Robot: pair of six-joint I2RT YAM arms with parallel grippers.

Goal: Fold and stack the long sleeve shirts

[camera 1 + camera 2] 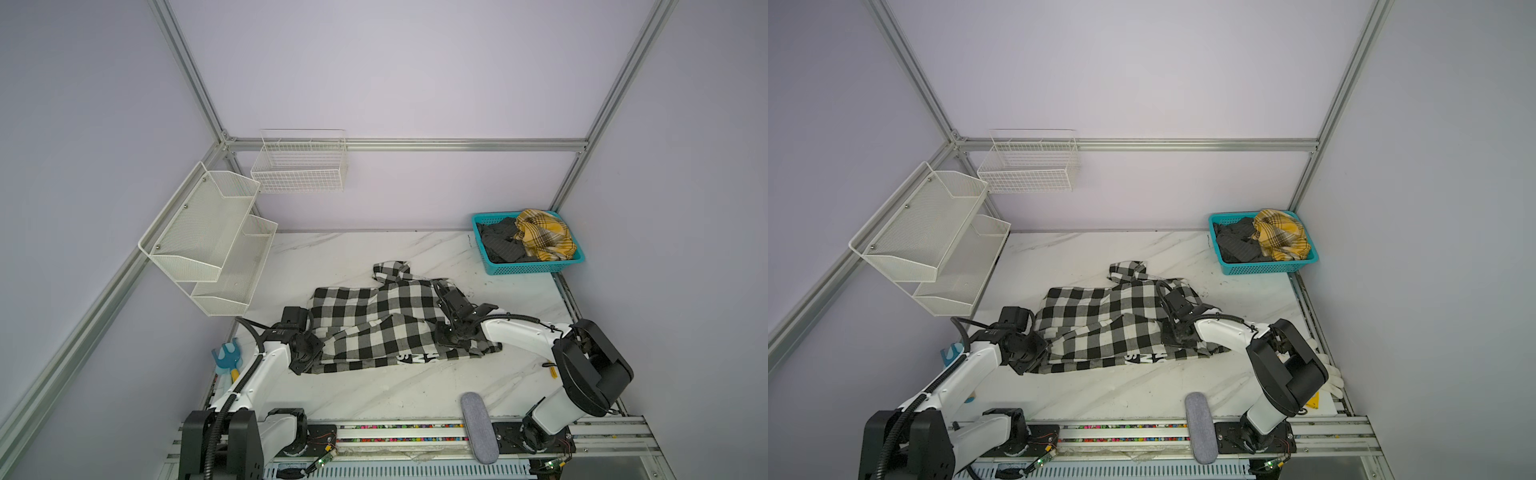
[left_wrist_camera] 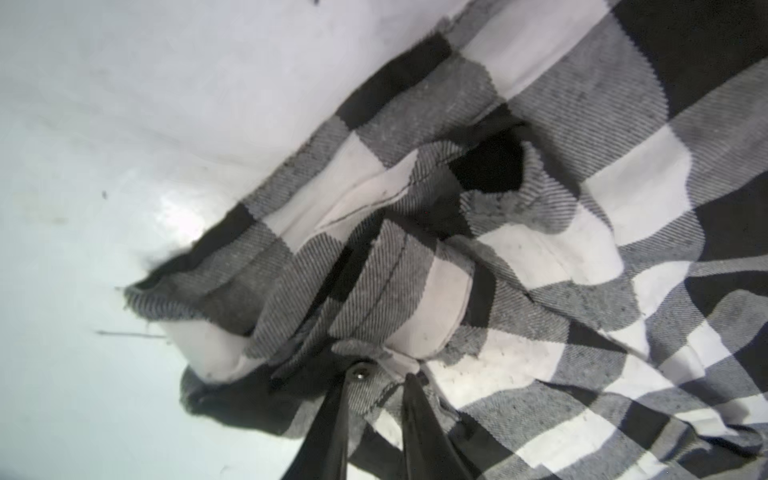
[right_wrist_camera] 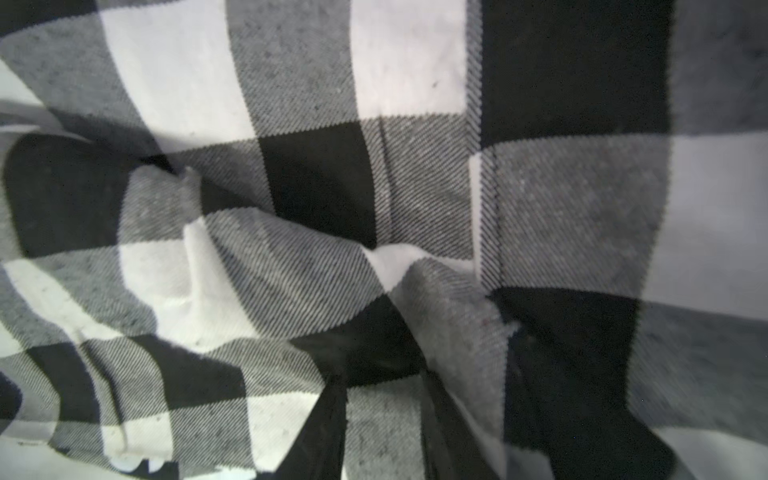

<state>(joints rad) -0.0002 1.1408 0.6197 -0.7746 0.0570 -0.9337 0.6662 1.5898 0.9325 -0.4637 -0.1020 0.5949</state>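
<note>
Spreading across the middle of the marble table (image 1: 415,386), the black-and-white checked shirt (image 1: 374,324) lies half flattened. One sleeve trails toward the far edge, and the hem with the white lettering (image 1: 415,358) is nearest the robot. I judge that it sits there so both arms can reach opposite ends for a fold. That fold is not yet made, and nothing is stacked.

Both arms lie low over the cloth, one at each end of the shirt. The left gripper (image 2: 380,378) is at the left edge, where the fabric bunches over the table. Its jaws stand a little apart, with a flat strip of placket and a dark button (image 2: 360,371) showing in the gap. The right gripper (image 3: 380,386) rests on the body of the shirt, its jaws likewise parted over flat cloth, squeezing nothing that I can see.

Around them, two white mesh shelves (image 1: 208,232) and a wire basket (image 1: 299,166) hang on the walls, clear of the work. A teal basket (image 1: 536,270) in the far right corner holds the yellow plaid shirt (image 1: 542,235) and the dark grey shirt (image 1: 498,245), both crumpled. A grey padded bar (image 1: 478,428) overhangs the front rail, and a small blue-and-yellow tool (image 1: 227,359) sits beside the left arm. Only the shirt's own wrinkles look likely to hinder a clean fold.
</note>
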